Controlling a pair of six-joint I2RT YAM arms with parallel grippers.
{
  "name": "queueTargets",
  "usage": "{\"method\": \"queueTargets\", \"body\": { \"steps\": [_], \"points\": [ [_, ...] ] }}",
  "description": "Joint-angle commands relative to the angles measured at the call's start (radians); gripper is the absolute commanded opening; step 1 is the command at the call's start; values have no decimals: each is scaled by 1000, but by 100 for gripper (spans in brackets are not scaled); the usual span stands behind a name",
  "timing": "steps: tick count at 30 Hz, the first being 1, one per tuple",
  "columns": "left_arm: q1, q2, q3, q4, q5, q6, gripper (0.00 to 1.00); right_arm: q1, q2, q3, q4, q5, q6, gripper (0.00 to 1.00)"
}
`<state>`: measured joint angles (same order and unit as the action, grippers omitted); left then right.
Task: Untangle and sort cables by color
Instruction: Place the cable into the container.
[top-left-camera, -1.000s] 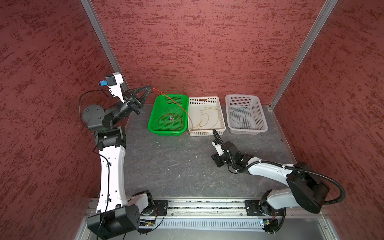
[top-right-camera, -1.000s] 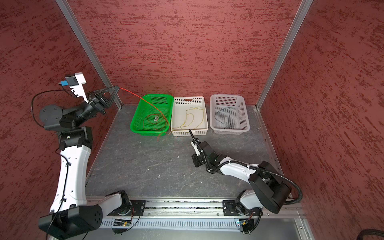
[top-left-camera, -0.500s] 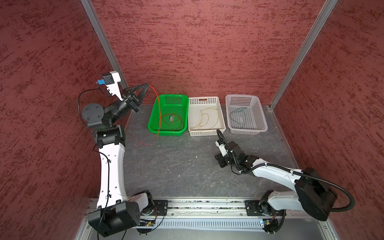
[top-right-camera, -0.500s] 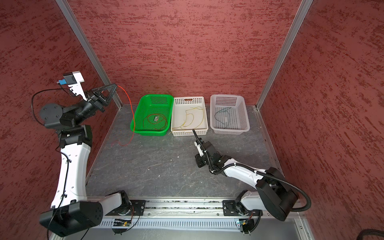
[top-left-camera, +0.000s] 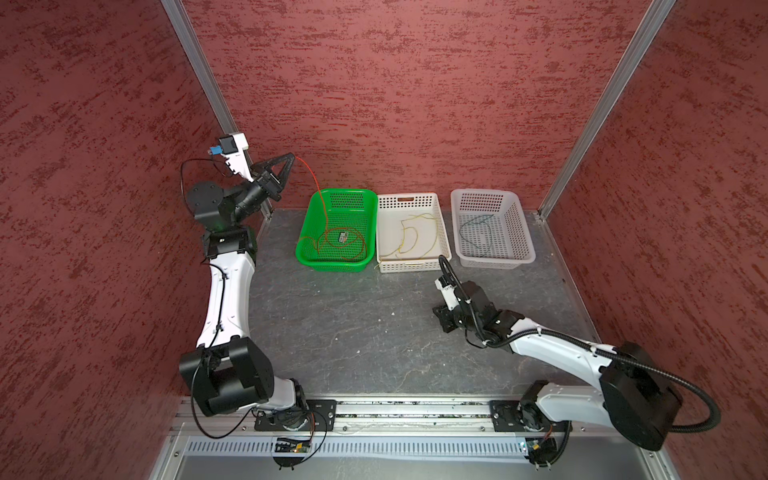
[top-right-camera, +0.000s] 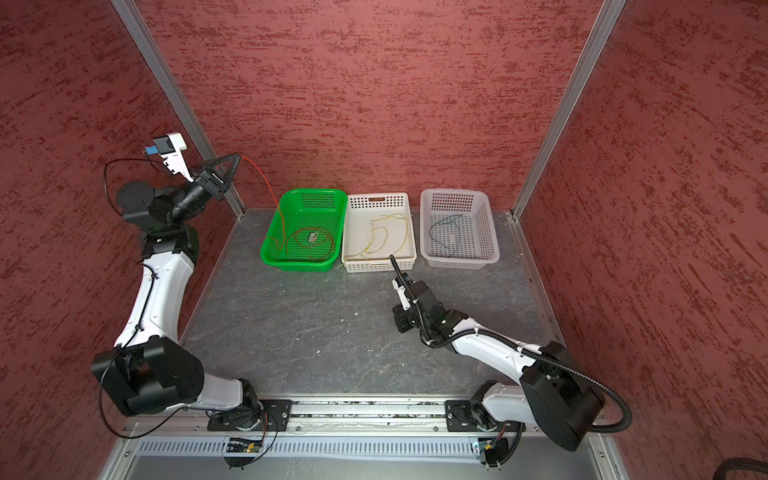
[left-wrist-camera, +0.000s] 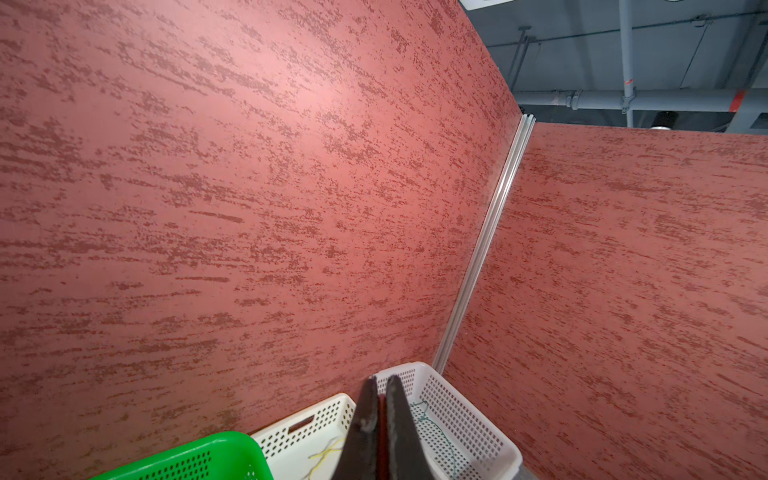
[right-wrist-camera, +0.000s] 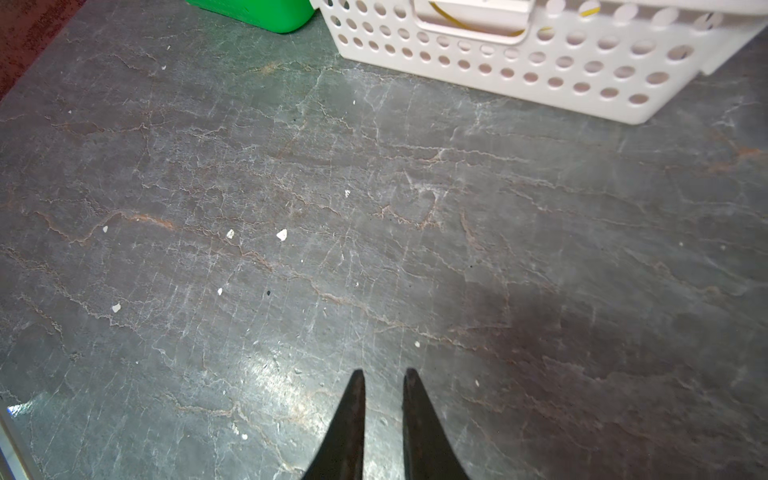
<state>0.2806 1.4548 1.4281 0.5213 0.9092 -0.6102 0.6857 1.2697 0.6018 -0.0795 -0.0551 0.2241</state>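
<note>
In a top view the left pincer (top-left-camera: 291, 158), raised at the far left, is clamped on the red cable (top-left-camera: 318, 193), which drops into the green basket (top-left-camera: 332, 266); yellow cables (top-left-camera: 404, 235) lie in the middle basket (top-left-camera: 444, 241), and a blue-green cable (top-left-camera: 462, 228) in the right basket (top-left-camera: 521, 232). The left wrist view shows its fingertips (left-wrist-camera: 368, 399) pressed together. In the right wrist view the right pincer (right-wrist-camera: 383, 376) stands slightly apart, holding nothing, over the surface (right-wrist-camera: 374, 208).

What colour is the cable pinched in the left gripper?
Red. The cable shows best in a top view.
</note>
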Motion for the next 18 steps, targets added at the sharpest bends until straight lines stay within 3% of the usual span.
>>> {"method": "queueTargets", "body": {
  "steps": [1, 10, 18],
  "points": [
    [-29, 57, 36, 23, -54, 97, 0, -8, -11, 26, -7, 30, -6, 19],
    [-75, 337, 112, 135, -57, 79, 0, -10, -20, 41, -20, 32, -6, 19],
    [-133, 455, 149, 112, -74, 127, 0, -12, -42, 40, -47, 44, -5, 19]
  ]
}}
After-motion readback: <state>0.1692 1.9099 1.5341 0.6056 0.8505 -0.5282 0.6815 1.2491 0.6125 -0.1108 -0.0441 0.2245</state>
